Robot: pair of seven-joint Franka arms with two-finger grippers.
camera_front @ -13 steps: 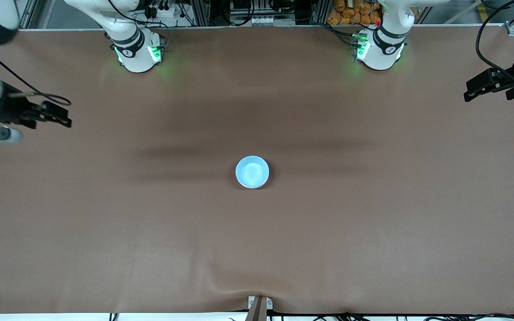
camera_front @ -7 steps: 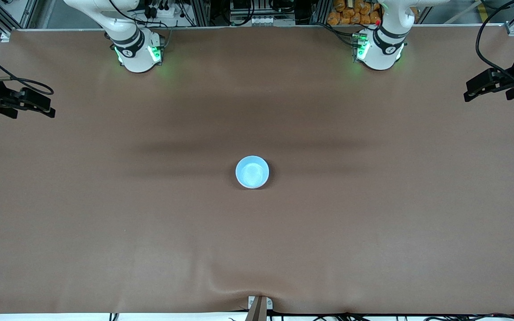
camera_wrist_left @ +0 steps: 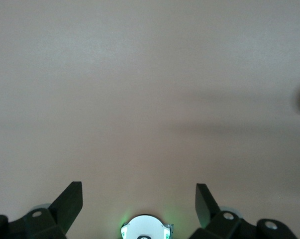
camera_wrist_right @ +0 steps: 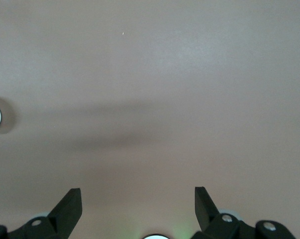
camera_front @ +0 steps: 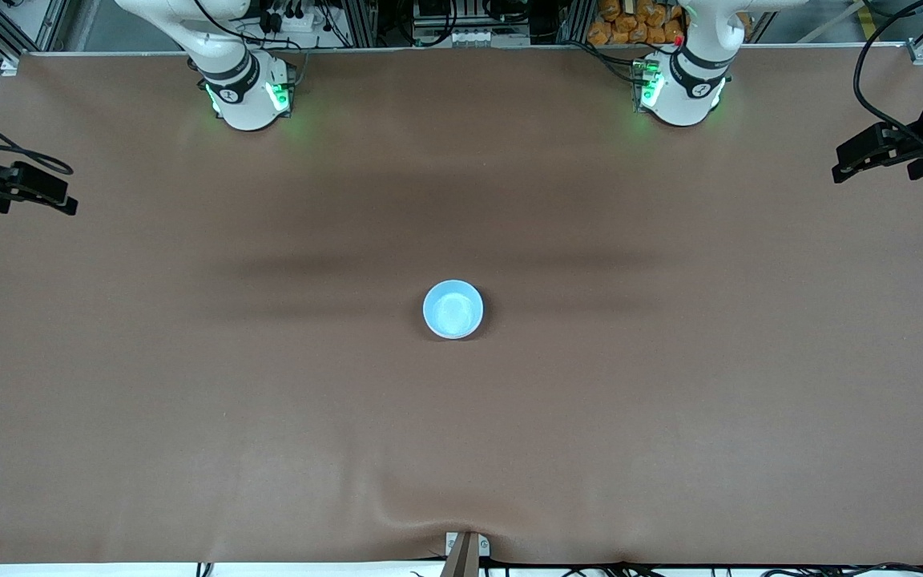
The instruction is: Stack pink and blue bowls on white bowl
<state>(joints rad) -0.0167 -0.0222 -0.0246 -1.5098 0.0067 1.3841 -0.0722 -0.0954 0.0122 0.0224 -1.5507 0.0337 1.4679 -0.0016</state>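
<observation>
Only one bowl shows on the brown table (camera_front: 670, 417): the blue bowl (camera_front: 453, 309), sitting upright in the middle, well apart from both pairs of jaws. From the high camera it looks like a single bowl, so I cannot tell whether the pink and white ones are nested beneath it; if they are, the stack looks finished, which would explain why both arms are pulled out to the table ends. The right gripper (camera_front: 61, 196) hangs over its own end of the table, jaws spread wide with nothing between them. The left gripper (camera_front: 844, 164) waits over the other end, jaws equally wide and empty. Between the left fingers (camera_wrist_left: 70, 201) lies bare table, with a white robot base beyond it.
</observation>
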